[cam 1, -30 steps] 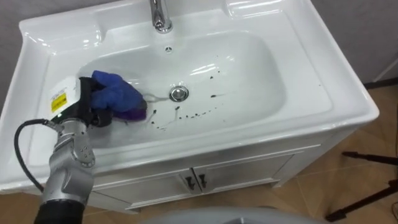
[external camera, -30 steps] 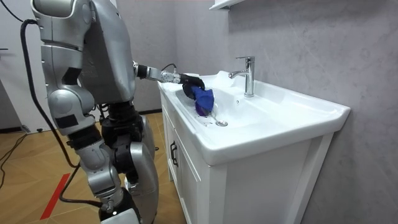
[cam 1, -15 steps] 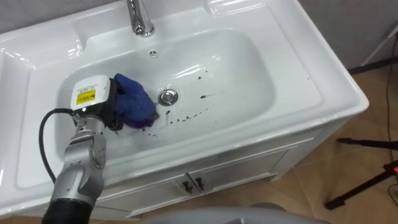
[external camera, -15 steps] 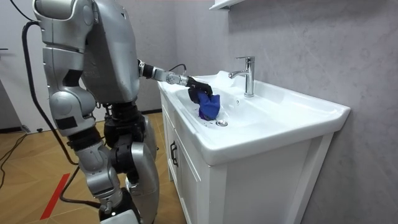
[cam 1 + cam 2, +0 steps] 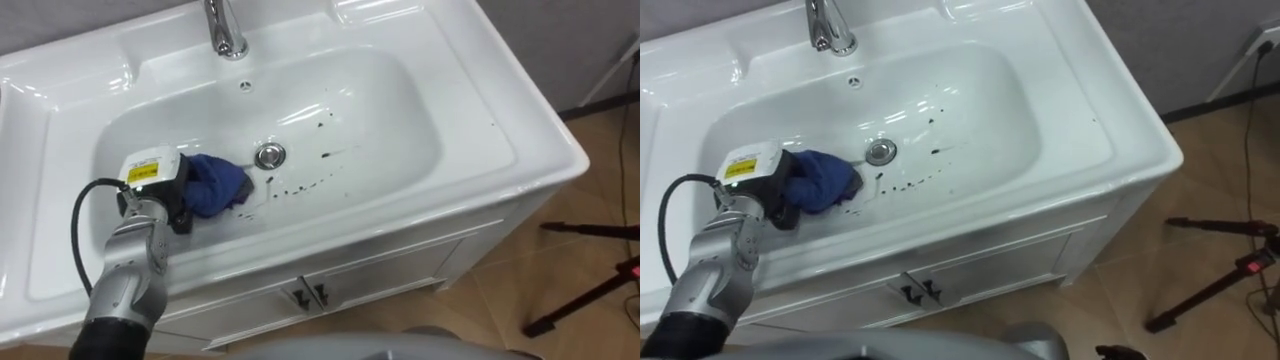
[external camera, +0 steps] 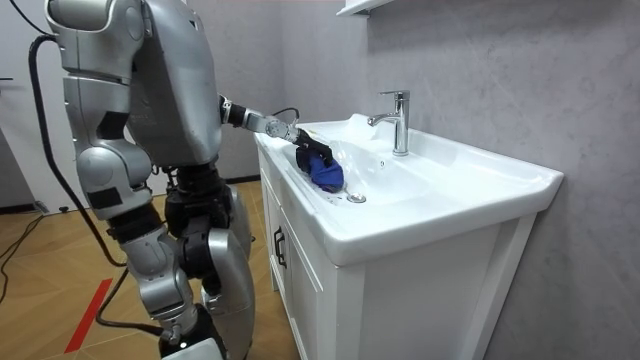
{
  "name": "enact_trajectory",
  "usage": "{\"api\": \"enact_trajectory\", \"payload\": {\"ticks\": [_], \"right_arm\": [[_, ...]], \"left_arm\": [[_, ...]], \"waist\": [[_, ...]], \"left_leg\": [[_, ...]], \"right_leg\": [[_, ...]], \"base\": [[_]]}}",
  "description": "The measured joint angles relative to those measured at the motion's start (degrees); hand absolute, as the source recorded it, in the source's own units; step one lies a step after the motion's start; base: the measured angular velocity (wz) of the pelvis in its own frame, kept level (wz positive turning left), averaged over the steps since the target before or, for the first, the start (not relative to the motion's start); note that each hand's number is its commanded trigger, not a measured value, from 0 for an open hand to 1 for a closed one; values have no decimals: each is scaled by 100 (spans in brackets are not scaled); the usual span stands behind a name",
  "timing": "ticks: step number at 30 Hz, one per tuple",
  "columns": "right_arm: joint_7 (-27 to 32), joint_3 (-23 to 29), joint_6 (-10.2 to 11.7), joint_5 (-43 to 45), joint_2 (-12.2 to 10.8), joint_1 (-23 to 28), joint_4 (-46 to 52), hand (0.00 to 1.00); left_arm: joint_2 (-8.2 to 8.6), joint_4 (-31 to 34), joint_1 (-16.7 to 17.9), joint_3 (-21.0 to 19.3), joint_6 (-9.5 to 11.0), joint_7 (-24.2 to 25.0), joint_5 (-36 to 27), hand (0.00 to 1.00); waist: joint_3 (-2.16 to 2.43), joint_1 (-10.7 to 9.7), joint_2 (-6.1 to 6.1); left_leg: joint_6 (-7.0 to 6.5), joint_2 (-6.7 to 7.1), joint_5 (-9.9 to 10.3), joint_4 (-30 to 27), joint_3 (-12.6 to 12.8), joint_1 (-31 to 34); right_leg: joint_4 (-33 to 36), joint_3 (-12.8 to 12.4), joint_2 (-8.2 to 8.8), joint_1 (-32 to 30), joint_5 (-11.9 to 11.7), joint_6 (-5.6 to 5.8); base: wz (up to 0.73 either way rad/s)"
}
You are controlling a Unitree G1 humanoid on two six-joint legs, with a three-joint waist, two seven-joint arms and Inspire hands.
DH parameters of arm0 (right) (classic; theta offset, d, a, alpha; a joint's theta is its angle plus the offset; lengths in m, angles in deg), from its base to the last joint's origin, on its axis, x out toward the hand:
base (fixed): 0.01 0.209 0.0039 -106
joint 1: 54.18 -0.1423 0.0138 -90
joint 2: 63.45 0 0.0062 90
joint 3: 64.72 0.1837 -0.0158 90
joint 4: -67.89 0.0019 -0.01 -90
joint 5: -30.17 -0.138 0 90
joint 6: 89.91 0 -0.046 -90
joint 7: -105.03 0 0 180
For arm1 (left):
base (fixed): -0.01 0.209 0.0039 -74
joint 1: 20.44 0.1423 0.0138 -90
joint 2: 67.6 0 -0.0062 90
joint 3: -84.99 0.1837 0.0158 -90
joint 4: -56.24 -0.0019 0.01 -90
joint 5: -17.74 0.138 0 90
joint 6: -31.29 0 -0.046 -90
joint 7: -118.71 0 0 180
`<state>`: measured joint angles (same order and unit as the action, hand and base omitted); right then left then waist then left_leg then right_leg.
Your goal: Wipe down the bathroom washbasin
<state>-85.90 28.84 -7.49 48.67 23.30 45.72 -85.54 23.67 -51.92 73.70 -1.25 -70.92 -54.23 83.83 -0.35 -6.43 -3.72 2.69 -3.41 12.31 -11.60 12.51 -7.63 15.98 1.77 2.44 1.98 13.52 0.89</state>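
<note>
Fingers (image 6: pixel 313 150) of the left hand (image 5: pixel 150 195) are closed on a blue cloth (image 5: pixel 215 185), as far as the room view lets me judge; in the eye views the cloth covers most of them. Half a second ago the hand was held a little higher and farther, with the cloth hanging bunched below it; now hand and cloth have come down toward the near wall of the basin (image 5: pixel 400 130), and the cloth lies flatter on the bottom, its right edge just beside the drain (image 5: pixel 268 155). I judge that a wiping stroke is in progress on the left half. Dark specks (image 5: pixel 300 185) are still scattered near and right of the drain, so much of the work remains. The forearm enters from the near left over the basin's rim; the wrist bends down into the bowl, with the back of the hand turned upward. The faucet (image 5: pixel 225 30) stands at the far side, well apart.
</note>
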Motion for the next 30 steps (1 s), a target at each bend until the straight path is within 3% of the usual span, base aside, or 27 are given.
{"api": "enact_trajectory", "payload": {"ticks": [7, 30], "right_arm": [[80, 0, 4, 5, 10, -70, -81, 0], [167, -185, 72, -23, 93, -229, -158, 0]], "left_arm": [[-8, 12, -39, 155, -208, 238, -4, 100], [-59, 492, -116, 790, -254, 782, 225, 100]], "waist": [[6, -126, -9], [-17, -251, 5]], "left_leg": [[0, 2, 0, 0, 0, -23], [0, 5, 0, -10, 6, 36]], "right_leg": [[65, -2, 4, -6, 2, 2], [101, 13, 16, -95, 0, 12]], "base": [[0], [0]]}}
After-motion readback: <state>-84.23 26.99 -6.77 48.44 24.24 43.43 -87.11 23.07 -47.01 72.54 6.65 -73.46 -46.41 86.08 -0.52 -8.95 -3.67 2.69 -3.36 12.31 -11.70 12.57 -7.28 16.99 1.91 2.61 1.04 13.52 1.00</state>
